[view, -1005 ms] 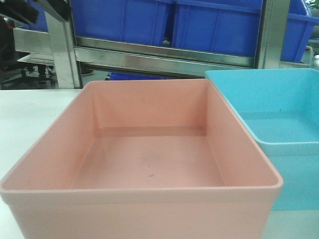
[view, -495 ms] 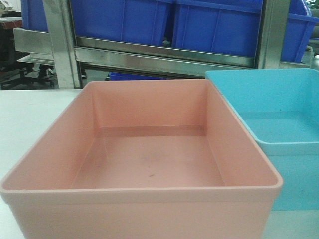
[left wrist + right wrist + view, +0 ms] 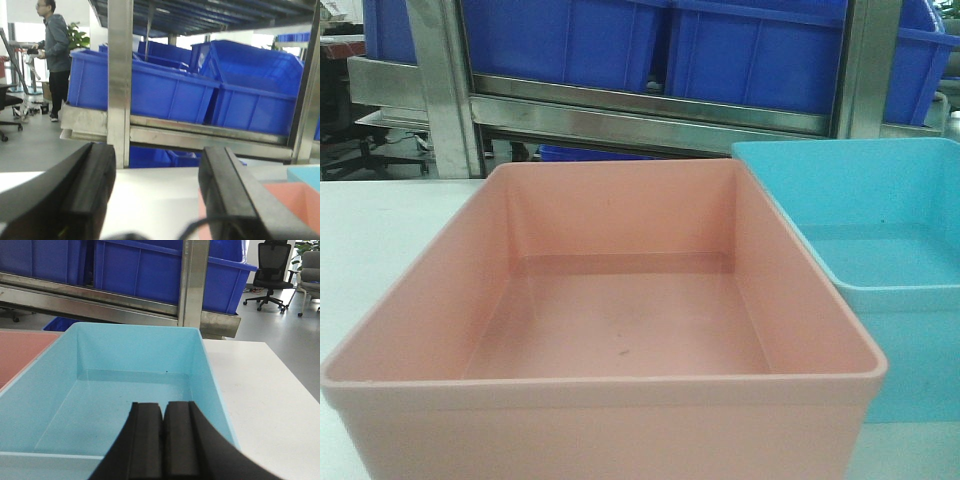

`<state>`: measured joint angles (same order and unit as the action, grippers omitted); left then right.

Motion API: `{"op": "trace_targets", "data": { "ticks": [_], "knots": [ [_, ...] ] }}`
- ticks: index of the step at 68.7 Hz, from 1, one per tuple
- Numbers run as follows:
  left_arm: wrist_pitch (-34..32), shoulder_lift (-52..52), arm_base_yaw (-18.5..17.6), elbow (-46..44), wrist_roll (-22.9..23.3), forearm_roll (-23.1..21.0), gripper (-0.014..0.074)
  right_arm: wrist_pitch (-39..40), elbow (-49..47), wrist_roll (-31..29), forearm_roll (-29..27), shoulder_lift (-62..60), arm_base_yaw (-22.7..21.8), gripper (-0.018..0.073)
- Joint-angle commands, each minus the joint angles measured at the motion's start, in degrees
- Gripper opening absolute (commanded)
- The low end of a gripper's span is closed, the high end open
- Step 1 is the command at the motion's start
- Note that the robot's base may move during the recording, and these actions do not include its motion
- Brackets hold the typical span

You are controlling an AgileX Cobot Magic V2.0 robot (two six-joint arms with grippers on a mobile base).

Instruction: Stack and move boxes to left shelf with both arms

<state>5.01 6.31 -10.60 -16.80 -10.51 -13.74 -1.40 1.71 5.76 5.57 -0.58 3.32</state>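
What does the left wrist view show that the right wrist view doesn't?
Only left wrist: the left gripper, fingers apart, and a standing person. Only right wrist: the right gripper, fingers together, and the empty inside of the light blue box. Both: the pink box, the steel rack, dark blue bins, the white table.

Dark blue ribbed plastic bins (image 3: 750,55) stood in row behind white tabletop (image 3: 380,230). Man in grey hooded jacket (image 3: 55,45) stood far left, beside green potted plant (image 3: 79,39). Black swivel office chair (image 3: 272,265) stood on grey floor (image 3: 285,320).
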Motion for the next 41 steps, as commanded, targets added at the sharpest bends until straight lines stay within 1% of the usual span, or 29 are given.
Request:
{"op": "trace_targets", "data": {
  "ticks": [1,8,23,32,35,41],
  "knots": [
    [-2.69,0.53,0.17,-1.66,-0.03,0.02,0.0294,4.70,-1.11,-0.60,0.13,-0.69,-0.30,0.0052],
    [-1.64,0.53,0.17,-1.66,-0.03,0.02,0.0294,4.70,-1.11,-0.60,0.13,-0.69,-0.30,0.0052],
    [-1.88,0.53,0.17,-1.66,-0.03,0.02,0.0294,5.19,-1.11,-0.60,0.13,-0.69,-0.30,0.0052],
    [-1.88,0.53,0.17,-1.66,-0.03,0.02,0.0294,9.71,-1.28,0.61,-0.08,-0.69,-0.30,0.0052],
    [-1.88,0.53,0.17,-1.66,-0.03,0.02,0.0294,7.74,-2.33,1.49,-0.34,-0.62,-0.30,0.0052],
    [-1.88,0.53,0.17,-1.66,-0.03,0.02,0.0294,0.12,-6.31,1.58,-0.34,0.58,-0.30,0.0052]
  ]
}}
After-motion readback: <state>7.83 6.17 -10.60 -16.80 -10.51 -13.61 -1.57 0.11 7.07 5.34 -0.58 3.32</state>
